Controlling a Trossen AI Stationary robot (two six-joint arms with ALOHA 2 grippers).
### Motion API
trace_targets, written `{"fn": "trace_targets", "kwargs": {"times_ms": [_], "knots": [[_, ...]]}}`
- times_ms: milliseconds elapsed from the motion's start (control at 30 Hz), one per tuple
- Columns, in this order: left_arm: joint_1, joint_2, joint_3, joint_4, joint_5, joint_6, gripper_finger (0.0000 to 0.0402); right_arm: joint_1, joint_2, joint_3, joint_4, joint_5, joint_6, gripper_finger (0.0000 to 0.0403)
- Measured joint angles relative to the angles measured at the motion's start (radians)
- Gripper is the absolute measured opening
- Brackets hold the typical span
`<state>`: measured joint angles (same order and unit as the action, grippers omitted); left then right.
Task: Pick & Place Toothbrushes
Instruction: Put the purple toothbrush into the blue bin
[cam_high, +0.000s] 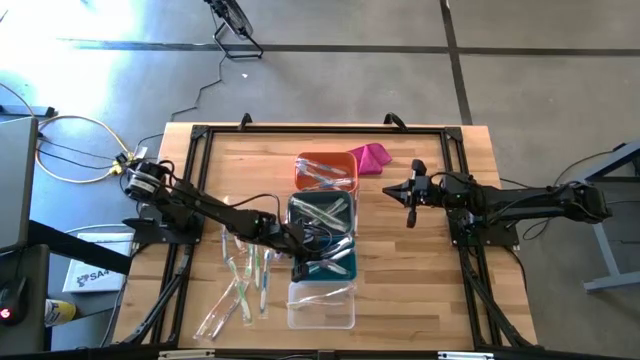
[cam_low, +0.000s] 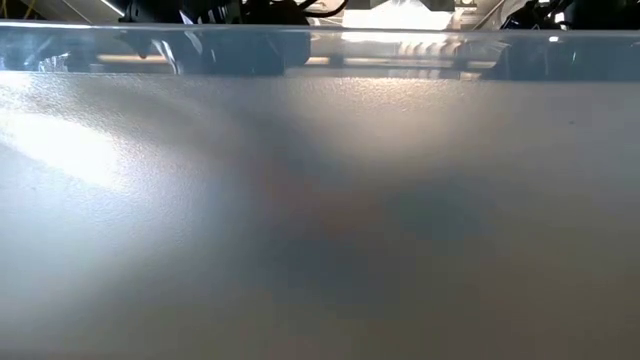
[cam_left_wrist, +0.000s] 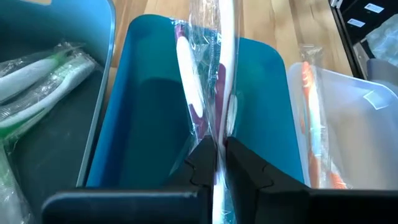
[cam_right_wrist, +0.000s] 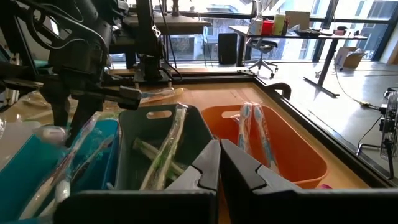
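Bins stand in a column at the middle of the worktop (cam_high: 420, 290): an orange bin (cam_high: 326, 170) farthest back, then a grey bin (cam_high: 321, 213), a teal bin (cam_high: 330, 262) and a clear bin (cam_high: 320, 305) at the front edge. A magenta cloth (cam_high: 371, 156) lies just beside the orange bin.

The left gripper (cam_left_wrist: 220, 163) hangs over the teal bin, clenched on a wrapped white toothbrush (cam_left_wrist: 219, 68) whose clear wrapper runs up between the two fingers (cam_left_wrist: 202, 163). The brush lies slanted, its lower end hidden by the fingers.

More wrapped toothbrushes (cam_high: 242, 283) lie scattered on the bare wood on the left side of the bins, mostly green and white. Others rest inside the bins: green ones (cam_right_wrist: 163, 155) leaning in the grey bin, a few blue-tinted ones (cam_right_wrist: 255, 134) in the orange bin, an orange-tinted one (cam_left_wrist: 314, 124) in the clear bin.

The right gripper (cam_high: 409, 210) waits above the worktop, on the right side of the grey bin, fingers pressed together with nothing between them.

The low view is filled by a frosted wall, which I take to be the clear bin's side.
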<state>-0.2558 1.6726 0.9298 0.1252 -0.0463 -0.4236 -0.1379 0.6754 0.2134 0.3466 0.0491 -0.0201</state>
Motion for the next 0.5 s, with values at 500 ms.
{"fn": "trace_targets", "kwargs": {"times_ms": [500], "knots": [[0.0, 0.0, 0.0, 0.014, 0.003, 0.004, 0.0122, 0.0, 0.0, 0.0, 0.0, 0.0, -0.001, 0.0004]]}}
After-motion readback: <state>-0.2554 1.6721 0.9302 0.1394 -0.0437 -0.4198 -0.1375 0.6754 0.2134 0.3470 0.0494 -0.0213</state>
